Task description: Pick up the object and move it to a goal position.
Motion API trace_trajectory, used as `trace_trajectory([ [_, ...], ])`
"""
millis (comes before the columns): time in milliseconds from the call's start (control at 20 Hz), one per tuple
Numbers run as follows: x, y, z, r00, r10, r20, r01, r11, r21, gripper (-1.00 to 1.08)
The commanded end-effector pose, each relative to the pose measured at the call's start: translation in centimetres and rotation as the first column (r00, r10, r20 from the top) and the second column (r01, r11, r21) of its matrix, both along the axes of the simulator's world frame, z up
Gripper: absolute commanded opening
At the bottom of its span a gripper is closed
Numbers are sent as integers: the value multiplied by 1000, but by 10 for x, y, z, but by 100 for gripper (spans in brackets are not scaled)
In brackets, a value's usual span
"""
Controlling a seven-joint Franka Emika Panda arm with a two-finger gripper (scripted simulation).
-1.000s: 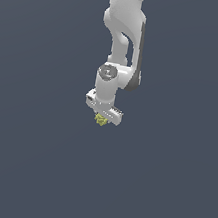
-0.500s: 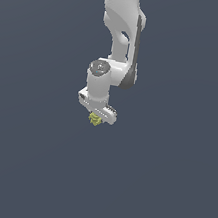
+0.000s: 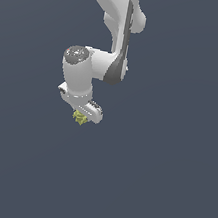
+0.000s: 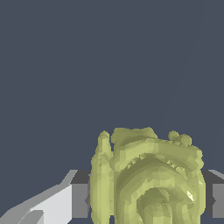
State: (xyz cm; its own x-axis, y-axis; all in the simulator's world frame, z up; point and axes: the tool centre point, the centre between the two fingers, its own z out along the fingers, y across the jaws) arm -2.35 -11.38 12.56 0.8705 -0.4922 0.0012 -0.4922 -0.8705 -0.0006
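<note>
My gripper [image 3: 81, 118]: I am squeezing the lumpy thing between both fingers.
Lumpy yellow-green object [image 4: 146, 177]: it is sticking out below my fingers.

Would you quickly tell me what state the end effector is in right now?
End effector: closed on the yellow-green object, which sits between its fingers in the wrist view.

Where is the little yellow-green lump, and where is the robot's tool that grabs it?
Yellow-green lump [image 4: 146, 175], wrist view: middle of its bumpy surface.
Tool [image 3: 82, 116], exterior view: between its fingertips, shut on the lump.
</note>
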Motion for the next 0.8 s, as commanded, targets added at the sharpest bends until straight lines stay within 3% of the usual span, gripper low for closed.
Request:
trace_trajectory([
  [0,10,-14,14,1000,1,-1,-1,1000,0,-100],
  [350,30,-39,36,1000,1,-1,-1,1000,0,-100],
  [750,37,-47,44,1000,1,-1,-1,1000,0,-100],
])
